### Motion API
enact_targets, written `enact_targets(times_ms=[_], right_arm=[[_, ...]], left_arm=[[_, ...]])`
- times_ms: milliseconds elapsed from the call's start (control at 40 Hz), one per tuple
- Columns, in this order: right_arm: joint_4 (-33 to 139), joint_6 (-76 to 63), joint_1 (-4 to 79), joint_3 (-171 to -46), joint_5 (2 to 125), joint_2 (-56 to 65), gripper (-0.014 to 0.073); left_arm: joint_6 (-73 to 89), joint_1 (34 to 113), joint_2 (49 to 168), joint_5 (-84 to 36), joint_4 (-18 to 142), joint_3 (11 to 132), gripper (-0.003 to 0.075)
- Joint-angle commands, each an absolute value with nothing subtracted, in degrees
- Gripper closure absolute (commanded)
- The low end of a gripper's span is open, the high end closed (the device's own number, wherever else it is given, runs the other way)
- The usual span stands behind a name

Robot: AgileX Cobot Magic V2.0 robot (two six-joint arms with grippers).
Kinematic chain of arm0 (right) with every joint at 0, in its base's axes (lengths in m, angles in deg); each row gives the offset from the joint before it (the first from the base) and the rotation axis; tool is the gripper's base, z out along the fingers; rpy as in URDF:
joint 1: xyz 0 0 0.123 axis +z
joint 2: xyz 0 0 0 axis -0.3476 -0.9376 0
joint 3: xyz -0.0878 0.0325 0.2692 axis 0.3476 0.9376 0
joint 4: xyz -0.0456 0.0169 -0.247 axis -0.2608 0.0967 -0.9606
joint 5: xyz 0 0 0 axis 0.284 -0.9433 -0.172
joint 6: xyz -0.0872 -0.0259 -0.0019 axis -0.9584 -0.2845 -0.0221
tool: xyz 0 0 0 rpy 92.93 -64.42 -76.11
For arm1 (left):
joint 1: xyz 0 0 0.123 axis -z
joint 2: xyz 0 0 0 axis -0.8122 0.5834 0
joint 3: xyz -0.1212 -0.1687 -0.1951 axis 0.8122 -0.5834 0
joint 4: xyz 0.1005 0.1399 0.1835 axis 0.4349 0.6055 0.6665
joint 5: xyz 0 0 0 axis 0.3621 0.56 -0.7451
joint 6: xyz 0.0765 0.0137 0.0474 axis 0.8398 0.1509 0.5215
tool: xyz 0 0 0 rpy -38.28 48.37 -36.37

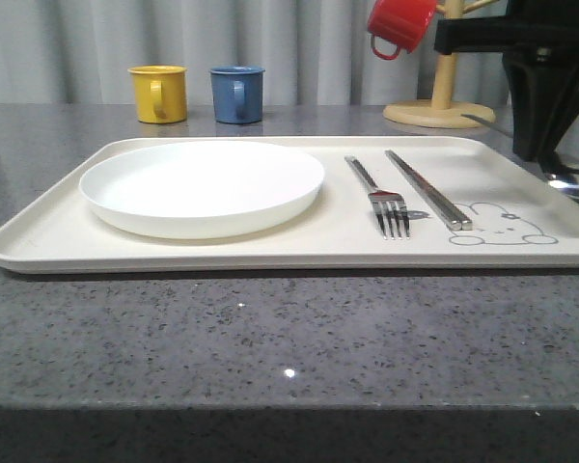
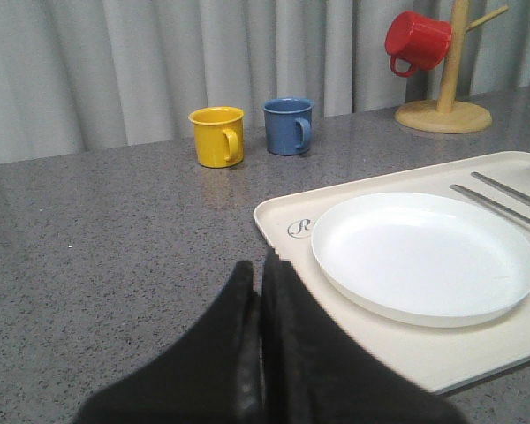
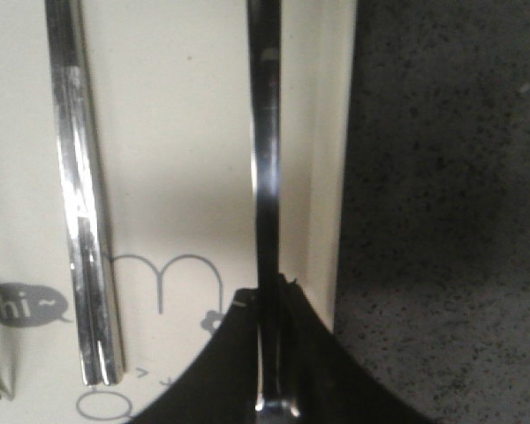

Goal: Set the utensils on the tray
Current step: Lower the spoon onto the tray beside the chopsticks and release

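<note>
Clamped on the spoon (image 3: 266, 177) handle is how I read the right gripper (image 3: 269, 353): both dark fingers sit against the thin metal stem with no gap. On the front camera the right arm hangs over the tray's far right corner, the spoon bowl (image 1: 571, 181) shining just above the rim.

Left gripper (image 2: 259, 344): jaws pressed together, nothing between them, hovering over bare grey counter (image 2: 115, 247) just beside the tray (image 1: 270, 246) corner with the lettering.

On the tray:
- white plate (image 1: 202, 183) on the left half, flat.
- fork (image 1: 378, 196) right of the plate, tines toward me.
- chopsticks (image 1: 427, 188) right of the fork, paired and touching, tips near the rabbit drawing (image 1: 507, 227).

Behind the tray: yellow mug (image 1: 158, 93), blue mug (image 1: 237, 94) side by side; red mug (image 1: 400, 23) hanging on the wooden mug tree (image 1: 439, 106).
</note>
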State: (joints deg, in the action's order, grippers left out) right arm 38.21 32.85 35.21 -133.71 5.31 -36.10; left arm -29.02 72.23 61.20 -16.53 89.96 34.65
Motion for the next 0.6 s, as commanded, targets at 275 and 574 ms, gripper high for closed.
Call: enact_targets(times_ms=[275,574], right_arm=[[40.81,33.13,35.21,-135.2,3.56,-37.07,0.059],[40.77,33.13,35.21,-135.2,3.56,-37.08,0.0459]], left_arm=[[-29.61,72.26,61.69,-21.36,89.54,36.13,0.0738],[-29.61,72.26,61.69,-21.36,89.54,36.13,0.0738]])
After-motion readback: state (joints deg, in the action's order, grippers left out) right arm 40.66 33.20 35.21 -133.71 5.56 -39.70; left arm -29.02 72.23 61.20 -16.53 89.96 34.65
